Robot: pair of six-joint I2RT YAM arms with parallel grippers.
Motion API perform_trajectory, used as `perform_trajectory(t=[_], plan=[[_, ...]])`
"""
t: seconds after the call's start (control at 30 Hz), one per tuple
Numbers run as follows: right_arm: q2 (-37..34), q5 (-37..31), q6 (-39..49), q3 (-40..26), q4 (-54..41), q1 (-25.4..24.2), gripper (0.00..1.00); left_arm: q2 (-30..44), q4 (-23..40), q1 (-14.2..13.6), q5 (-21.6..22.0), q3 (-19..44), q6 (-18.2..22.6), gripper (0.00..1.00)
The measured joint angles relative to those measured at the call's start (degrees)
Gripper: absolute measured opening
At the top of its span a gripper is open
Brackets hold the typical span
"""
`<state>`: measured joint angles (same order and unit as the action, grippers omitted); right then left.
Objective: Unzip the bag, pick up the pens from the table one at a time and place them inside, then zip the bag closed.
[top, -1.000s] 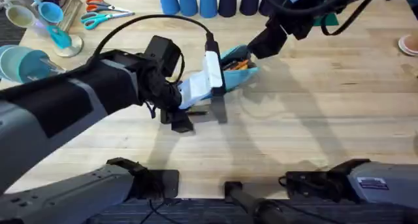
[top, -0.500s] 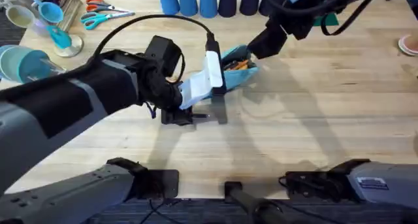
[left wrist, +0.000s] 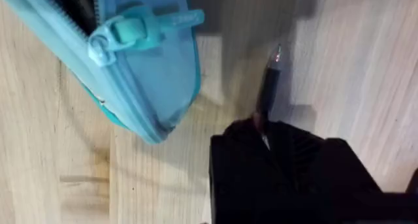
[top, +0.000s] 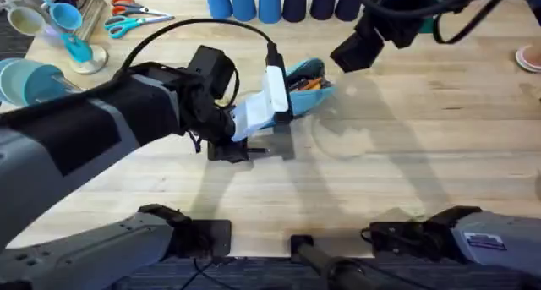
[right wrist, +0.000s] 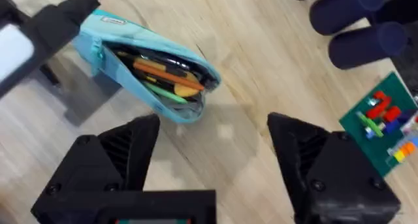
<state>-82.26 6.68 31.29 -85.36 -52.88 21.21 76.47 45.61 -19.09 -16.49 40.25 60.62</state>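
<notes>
The move ahead, as I judge it, turns on one relation: the dark pen (left wrist: 266, 87) lying on the table (top: 406, 146) sits just beside the zipper end of the bag (top: 292, 87), and its long axis points from the left claw (left wrist: 274, 172) past the bag's side, not toward the open mouth. In the left wrist view the pen's near end disappears between the black fingers while its tip reaches out past them, alongside the bag's rounded corner and the teal pull (left wrist: 140, 29). Whether the fingers have actually closed on the barrel I cannot tell, since the claw body hides the contact. The left arm is plainly the nearer one: it stretches from the lower left across the middle, wrist bent down low over the table at the bag's near end. The bag lies slantwise near the table's centre, unzipped, and the right wrist view shows an orange pen (right wrist: 166, 74) already inside, with other slim items, one green. The right claw (right wrist: 212, 152) hangs above and apart from the bag's far end, its fingers spread wide and holding nothing, arm raised off the table. If the left claw has the pen, it needs a short lift and a swing over the zipper line into the gap.
</notes>
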Motion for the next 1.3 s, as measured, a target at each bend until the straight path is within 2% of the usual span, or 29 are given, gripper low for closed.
perform_trajectory(t=[0.17, 0.37, 0.6, 0.83, 1.13, 1.3], plan=[[1.7, -1.5, 0.0, 0.0, -2.3, 0.0, 0.996, 0.1, 0.5, 0.0, 0.1, 0.2, -0.9, 0.042], [3.3, -2.0, 0.0, 0.0, -5.6, 0.0, 0.996, 0.8, 5.5, 0.0, 0.6, 3.2, -1.4, 0.042], [3.6, -2.5, 0.0, 0.0, -6.0, 0.0, 0.996, 0.8, 12.8, 0.0, 1.1, 12.0, -1.5, 0.042], [3.6, -7.2, -0.2, 0.0, -8.5, 0.0, 0.996, 0.8, 21.8, 0.0, 1.1, 22.5, -1.5, 0.042], [7.2, -6.9, -2.7, 0.0, -11.8, -0.8, 0.996, 0.8, 22.1, 0.0, 1.1, 32.5, -6.4, 0.042], [12.3, -3.8, -3.0, 0.0, -12.9, -5.1, 0.996, 0.8, 20.3, -0.9, 1.1, 34.0, -7.6, 0.042]])
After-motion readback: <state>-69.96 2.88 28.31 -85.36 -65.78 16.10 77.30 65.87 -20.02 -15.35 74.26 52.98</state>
